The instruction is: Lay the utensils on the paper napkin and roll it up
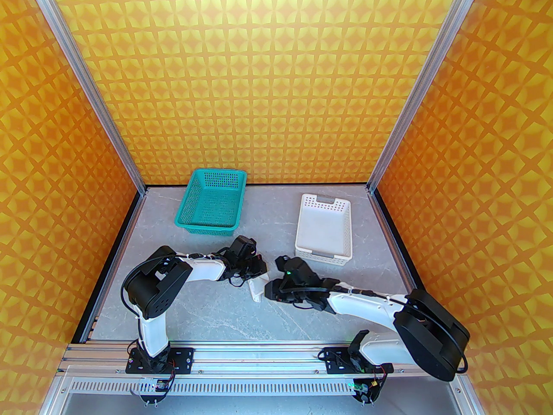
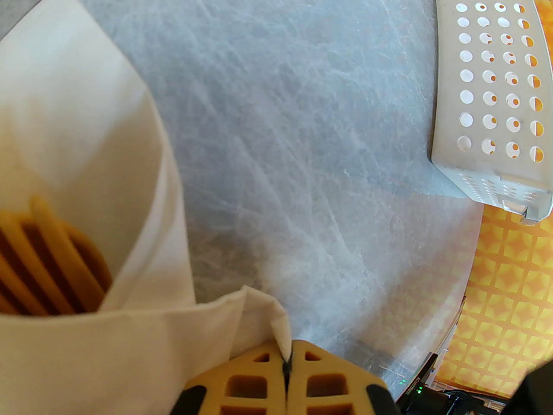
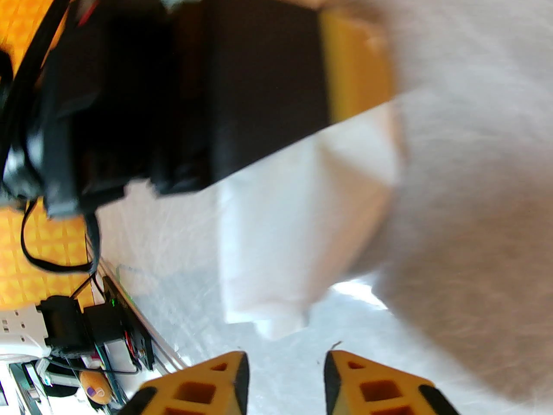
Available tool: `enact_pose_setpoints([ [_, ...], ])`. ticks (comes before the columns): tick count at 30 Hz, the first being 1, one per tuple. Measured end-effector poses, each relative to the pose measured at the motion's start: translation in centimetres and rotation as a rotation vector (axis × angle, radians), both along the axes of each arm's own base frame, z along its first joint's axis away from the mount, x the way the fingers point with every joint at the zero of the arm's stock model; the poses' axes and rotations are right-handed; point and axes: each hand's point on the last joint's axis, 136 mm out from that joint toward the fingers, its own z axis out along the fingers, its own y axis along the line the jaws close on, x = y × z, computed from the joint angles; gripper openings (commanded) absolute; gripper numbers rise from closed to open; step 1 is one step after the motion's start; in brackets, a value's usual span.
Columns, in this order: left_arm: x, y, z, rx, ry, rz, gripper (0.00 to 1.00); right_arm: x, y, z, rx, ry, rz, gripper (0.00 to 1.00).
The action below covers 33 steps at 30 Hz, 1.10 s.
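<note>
Peering into the rolled thin white paper napkin (image 2: 86, 145), I see the tan wooden fork (image 2: 39, 249) and spoon (image 2: 90, 266) inside. My left gripper (image 2: 286, 357) pinches its corner mid-table. My right gripper (image 3: 285, 361) stands part open beside it, holding nothing. A teal perforated plastic basket (image 1: 218, 172) and a white perforated basket (image 1: 322, 260) sit behind.

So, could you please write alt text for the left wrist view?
The left tool, shut, pinches a corner of the white paper napkin, which is rolled around tan utensils. A white perforated basket stands on the grey table.
</note>
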Motion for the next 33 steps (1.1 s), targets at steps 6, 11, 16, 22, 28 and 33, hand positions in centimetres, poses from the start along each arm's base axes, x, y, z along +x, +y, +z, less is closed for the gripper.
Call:
enact_pose_setpoints([
  [6,0.0,0.0,0.0,0.0,0.0,0.0,0.0,0.5,0.9,-0.4,0.053,0.024,-0.023,0.44],
  [11,0.0,0.0,0.0,0.0,0.0,0.0,0.0,1.2,1.9,-0.7,0.097,0.033,-0.043,0.45],
  [16,0.0,0.0,0.0,0.0,-0.001,0.0,0.0,1.5,2.2,-1.4,0.104,0.052,-0.058,0.44],
  [22,0.0,0.0,0.0,0.0,-0.001,0.0,0.0,1.4,1.9,-2.4,0.08,0.075,-0.071,0.33],
  [28,-0.1,0.1,0.1,0.001,-0.002,0.001,0.05,1.5,1.7,-3.0,0.062,0.08,-0.079,0.21],
  [33,-0.3,0.3,0.3,0.004,0.001,0.001,0.08,1.6,1.7,-3.3,0.054,0.083,-0.079,0.15],
])
